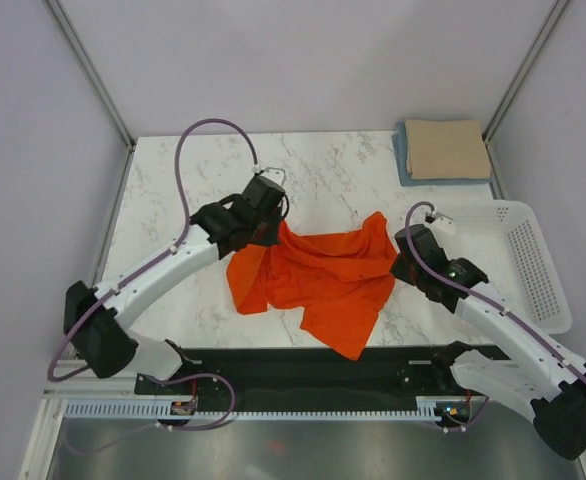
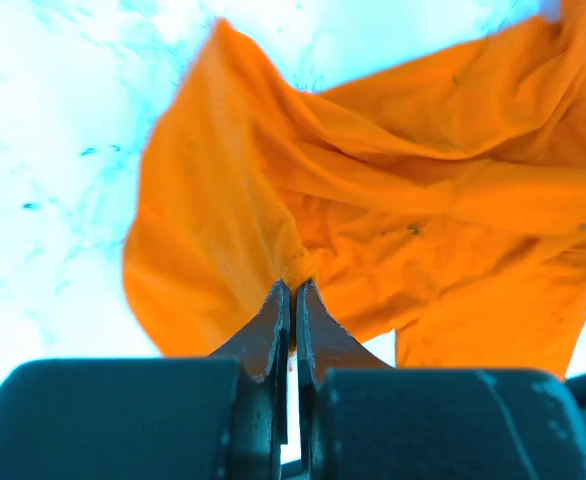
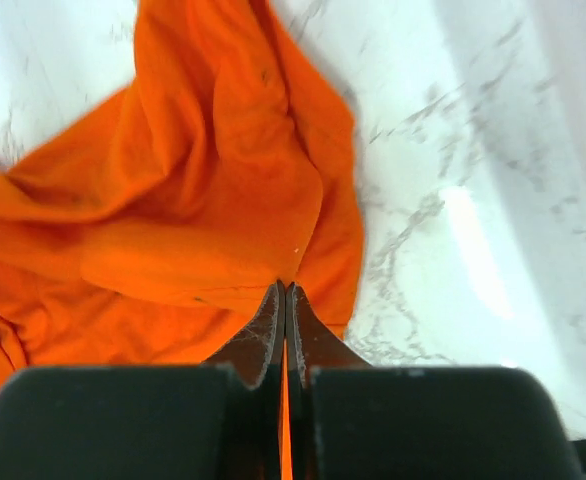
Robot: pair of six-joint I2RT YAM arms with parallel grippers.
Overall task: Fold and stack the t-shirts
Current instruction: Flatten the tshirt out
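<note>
A bright orange t-shirt hangs crumpled between my two arms over the marble table. My left gripper is shut on a pinch of its upper left edge; the left wrist view has the orange t-shirt bunched at my left gripper. On the shirt's right edge my right gripper is shut, with a fold of the orange t-shirt drawn into my right gripper. A folded tan-beige t-shirt lies on a folded light blue t-shirt at the back right corner.
A white perforated basket stands at the table's right side, behind my right arm. Grey walls and metal posts close in the table at the back and sides. A black strip runs along the near edge between the arm bases.
</note>
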